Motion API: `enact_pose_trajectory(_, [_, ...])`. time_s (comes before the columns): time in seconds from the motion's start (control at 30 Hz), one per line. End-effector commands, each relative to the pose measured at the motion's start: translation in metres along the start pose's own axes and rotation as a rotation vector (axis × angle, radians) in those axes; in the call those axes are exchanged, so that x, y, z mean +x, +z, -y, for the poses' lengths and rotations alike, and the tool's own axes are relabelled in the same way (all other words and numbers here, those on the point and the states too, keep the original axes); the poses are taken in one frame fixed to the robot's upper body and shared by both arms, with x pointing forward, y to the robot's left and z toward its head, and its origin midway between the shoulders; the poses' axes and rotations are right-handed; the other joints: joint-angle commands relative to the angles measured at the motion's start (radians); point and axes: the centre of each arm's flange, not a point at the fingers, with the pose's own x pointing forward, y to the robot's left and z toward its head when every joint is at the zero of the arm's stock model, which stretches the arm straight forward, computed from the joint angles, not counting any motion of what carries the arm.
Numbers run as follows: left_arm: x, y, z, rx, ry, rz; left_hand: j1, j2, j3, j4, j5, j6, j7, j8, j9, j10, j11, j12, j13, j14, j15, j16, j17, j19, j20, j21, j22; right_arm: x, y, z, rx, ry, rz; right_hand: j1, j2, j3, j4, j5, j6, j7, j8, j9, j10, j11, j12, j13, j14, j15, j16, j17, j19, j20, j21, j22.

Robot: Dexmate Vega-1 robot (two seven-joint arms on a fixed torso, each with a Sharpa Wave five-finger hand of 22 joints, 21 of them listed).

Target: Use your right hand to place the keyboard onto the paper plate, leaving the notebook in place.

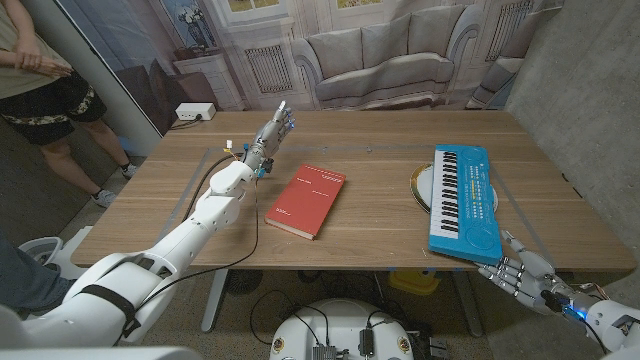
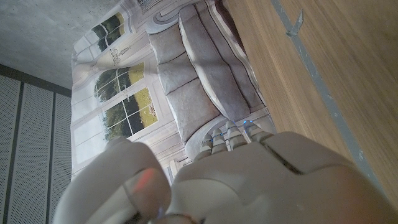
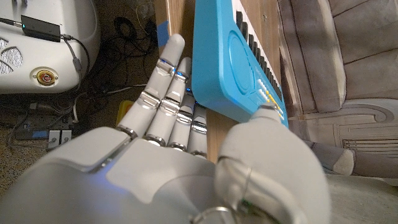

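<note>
The keyboard point(image 1: 463, 200) already lies across the paper plate point(image 1: 421, 186). The right hand point(image 1: 520, 272), fingers spread and still supporting the keyboard's near end, should probably only withdraw from the counter point(image 1: 380, 240).

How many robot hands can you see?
2. The left hand is raised over the table's far left part, beyond the red notebook. The right hand is at the near right edge, by the blue keyboard's near end.
</note>
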Motion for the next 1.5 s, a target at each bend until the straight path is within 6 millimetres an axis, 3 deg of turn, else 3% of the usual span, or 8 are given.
enact_pose_trajectory(0.03, [0.001, 0.001, -0.003, 0.002, -0.002, 0.001, 0.004, 0.004, -0.008, 0.0, 0.001, -0.002, -0.005, 0.008, 0.002, -0.008, 0.0, 0.001, 0.004, -0.008, 0.002, 0.006, 0.003, 0.001, 0.003, 0.001, 0.003, 0.002, -0.006, -0.001, 0.028, -0.001, 0.014, -0.014, -0.006, -0.009, 0.007, 0.007, -0.014, -0.003, 0.0, 0.0, -0.013, 0.006, -0.003, 0.002, -0.011, 0.008, -0.004, 0.001, -0.001, -0.017, -0.007, 0.001])
enact_pose_trajectory(0.43, [0.002, 0.003, -0.005, 0.005, -0.003, 0.004, 0.005, 0.005, -0.01, 0.0, 0.001, -0.002, -0.005, 0.008, 0.002, -0.006, -0.002, 0.001, 0.004, -0.008, 0.002, 0.006, 0.003, 0.0, 0.003, 0.001, 0.003, 0.001, -0.014, 0.002, 0.08, -0.008, 0.051, -0.078, -0.022, -0.039, 0.034, 0.008, -0.065, -0.012, -0.004, -0.006, -0.037, 0.022, -0.002, 0.001, -0.023, 0.02, 0.001, -0.003, 0.024, -0.003, -0.025, -0.001])
enact_pose_trajectory(1.0, [-0.002, 0.0, -0.005, -0.001, 0.001, 0.001, 0.006, 0.006, -0.014, 0.0, 0.001, -0.003, -0.004, 0.007, 0.002, -0.007, -0.001, 0.001, 0.004, -0.008, 0.003, 0.006, 0.003, 0.0, 0.003, 0.001, 0.003, -0.008, -0.027, 0.013, 0.129, -0.056, 0.049, -0.111, -0.029, -0.054, 0.046, 0.012, -0.073, -0.011, 0.002, -0.009, -0.046, 0.021, 0.001, 0.001, -0.022, 0.027, 0.006, -0.004, 0.033, 0.01, -0.038, -0.001])
enact_pose_trajectory(1.1, [-0.002, 0.0, -0.005, -0.004, -0.001, 0.001, 0.006, 0.006, -0.014, 0.0, 0.001, -0.002, -0.004, 0.008, 0.002, -0.007, -0.001, 0.001, 0.004, -0.008, 0.003, 0.006, 0.003, 0.0, 0.003, 0.001, 0.003, -0.01, -0.029, 0.012, 0.135, -0.058, 0.05, -0.122, -0.03, -0.059, 0.049, 0.013, -0.068, -0.001, 0.006, -0.01, -0.046, 0.023, 0.003, 0.001, -0.016, 0.028, 0.009, -0.005, 0.038, 0.011, -0.042, -0.001])
enact_pose_trajectory(1.5, [-0.002, -0.003, -0.004, -0.011, -0.003, 0.005, 0.007, 0.006, -0.016, 0.0, 0.001, -0.002, -0.006, 0.008, 0.002, -0.007, -0.001, 0.001, 0.004, -0.009, 0.002, 0.006, 0.003, -0.001, 0.004, 0.001, 0.003, -0.013, -0.015, 0.0, 0.096, -0.026, 0.08, -0.139, -0.031, -0.066, 0.055, 0.015, -0.068, 0.004, 0.008, -0.012, -0.045, 0.027, 0.007, 0.001, -0.015, 0.028, 0.01, -0.006, 0.048, 0.012, -0.048, -0.001])
